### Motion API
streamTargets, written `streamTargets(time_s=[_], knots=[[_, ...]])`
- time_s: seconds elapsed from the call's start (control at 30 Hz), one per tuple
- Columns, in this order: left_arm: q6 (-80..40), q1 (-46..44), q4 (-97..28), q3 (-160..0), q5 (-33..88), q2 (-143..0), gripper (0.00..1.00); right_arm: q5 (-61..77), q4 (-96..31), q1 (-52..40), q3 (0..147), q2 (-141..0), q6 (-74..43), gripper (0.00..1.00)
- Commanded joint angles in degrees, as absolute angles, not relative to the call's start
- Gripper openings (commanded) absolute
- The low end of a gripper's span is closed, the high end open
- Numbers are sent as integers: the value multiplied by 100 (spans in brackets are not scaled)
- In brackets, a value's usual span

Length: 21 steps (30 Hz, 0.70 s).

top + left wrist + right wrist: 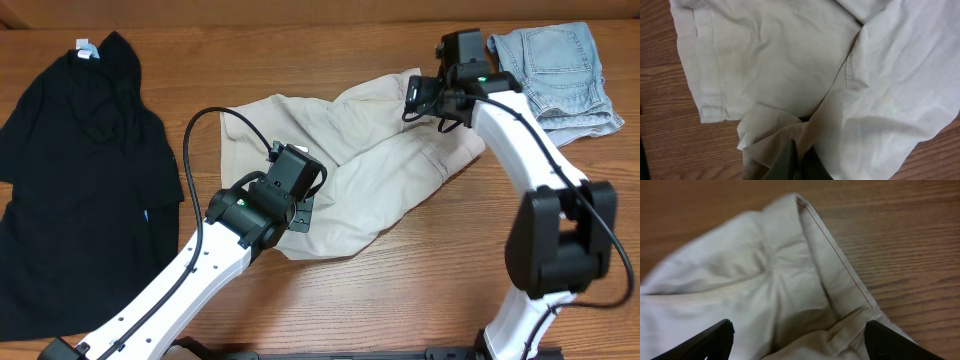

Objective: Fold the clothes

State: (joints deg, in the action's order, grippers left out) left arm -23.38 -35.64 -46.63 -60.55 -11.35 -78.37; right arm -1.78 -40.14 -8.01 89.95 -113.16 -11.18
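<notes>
Cream-beige cotton shorts, one pair, lie spread and wrinkled in the middle of the wooden surface. One leg reaches toward the far right side, and the hem edge with its stitching lies on the bare wood there. The cloth is not flat: one layer is folded over another near the centre.

The left hand is at the near edge of these shorts. It is closed together, and a bunch of the cream cloth is clamped in it; in the left wrist view the cloth rises in a crumpled fold at the place of the grip.

The right hand is over the far right corner of the same shorts. Its two black fingers stand wide apart, one on each side of the view, and the cloth lies loose under them, not pinched.

Three garments are on the surface in total. One black top lies spread at the left side, apart from the cream shorts. One pair of light-blue denim shorts lies at the far right corner, just beside the right hand.
</notes>
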Motion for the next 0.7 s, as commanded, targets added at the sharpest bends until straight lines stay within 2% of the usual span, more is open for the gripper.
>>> streamTargets(time_s=[0.0,0.13,0.23,0.27,0.37,0.5,0.57,0.67], knots=[[-2182,-3601,-4624,-6049,-1090,-7725,4,-799,-3964,-805,8997,-11747,-703,87],[-2182,-3601,-4624,-6047,-1090,-7734,4,-945,-3946,-779,8997,-12022,-698,87],[-2182,-3601,-4626,-6047,-1092,-7754,4,-954,-3970,-768,8995,-12158,-701,78],[-2185,-3601,-4622,-6047,-1092,-7762,4,-961,-3999,-768,8995,-12230,-701,69],[-2182,-3601,-4622,-6047,-1094,-7762,4,-989,-4112,-768,8995,-12311,-703,54],[-2182,-3601,-4619,-6047,-1107,-7762,4,-1125,-4296,-768,8997,-12352,-746,15],[-2182,-3601,-4598,-6049,-1194,-7762,4,-1208,-4344,-753,9013,-12298,-886,5],[-1968,-3573,-4440,-6086,-1400,-7760,4,-1192,-4523,-657,9100,-12073,-1175,4]])
